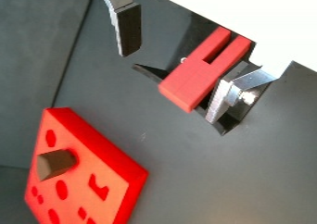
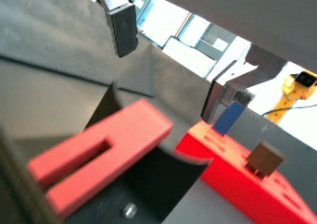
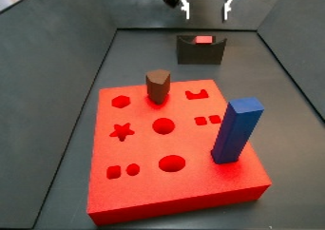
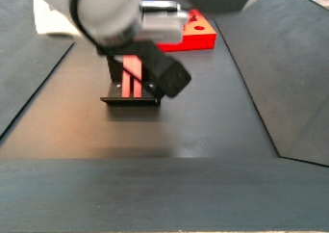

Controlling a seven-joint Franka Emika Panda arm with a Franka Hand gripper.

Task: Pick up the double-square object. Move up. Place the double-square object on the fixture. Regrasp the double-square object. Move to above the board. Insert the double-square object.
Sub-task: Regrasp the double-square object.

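The double-square object (image 1: pixel 198 72) is a slim red bar lying on the dark fixture (image 3: pixel 200 53) by the far wall. It is also seen from the wrist (image 2: pixel 96 152) and from the side (image 4: pixel 130 75). My gripper (image 3: pixel 207 13) hangs open above it. In both wrist views the fingers (image 1: pixel 124 29) stand apart without touching the bar, and nothing is held between them. The red board (image 3: pixel 140 182) with shaped holes lies nearer the front, apart from the gripper.
A tall blue block (image 3: pixel 237 129) and a brown peg (image 3: pixel 158 85) stand in the board's holes. Dark sloping walls (image 3: pixel 76 72) enclose the floor on both sides. The arm's body (image 4: pixel 115 15) hides part of a side view.
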